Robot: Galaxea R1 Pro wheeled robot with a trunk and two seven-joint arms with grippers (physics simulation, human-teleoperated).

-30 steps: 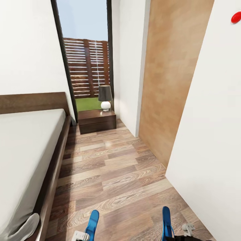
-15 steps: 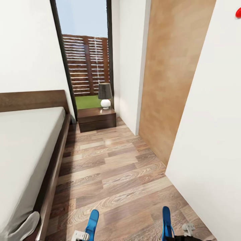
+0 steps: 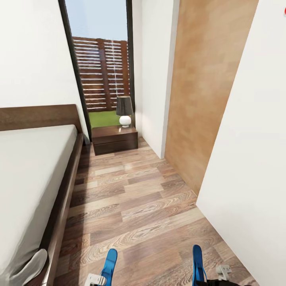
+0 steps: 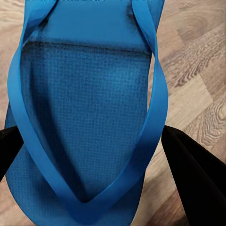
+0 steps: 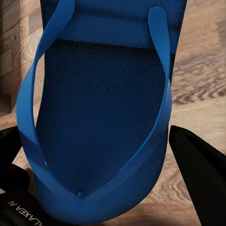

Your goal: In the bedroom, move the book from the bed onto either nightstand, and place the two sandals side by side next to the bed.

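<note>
I hold one bright blue sandal in each gripper. In the head view the left sandal [image 3: 110, 263] and the right sandal [image 3: 197, 262] stick up at the bottom edge, above the plank floor. My left gripper [image 4: 96, 160] is shut on a sandal [image 4: 84, 103], with black fingers [image 4: 195, 176] on either side of it. The right gripper [image 5: 101, 165] is likewise shut on the other sandal [image 5: 101, 103]. The bed [image 3: 31, 171], with a pale mattress and a dark frame, runs along my left. A dark nightstand [image 3: 114, 140] stands beside its headboard. The book is out of view.
A lamp [image 3: 124, 110] with a dark shade stands on the nightstand, in front of a tall window [image 3: 101, 59]. A white wall [image 3: 250, 167] and a wood panel [image 3: 202, 91] close off the right side. A strip of plank floor [image 3: 135, 202] runs between the bed and that wall.
The whole head view has shifted a little: the nightstand and lamp sit higher in the picture. Both sandals stay in the grippers as before.
</note>
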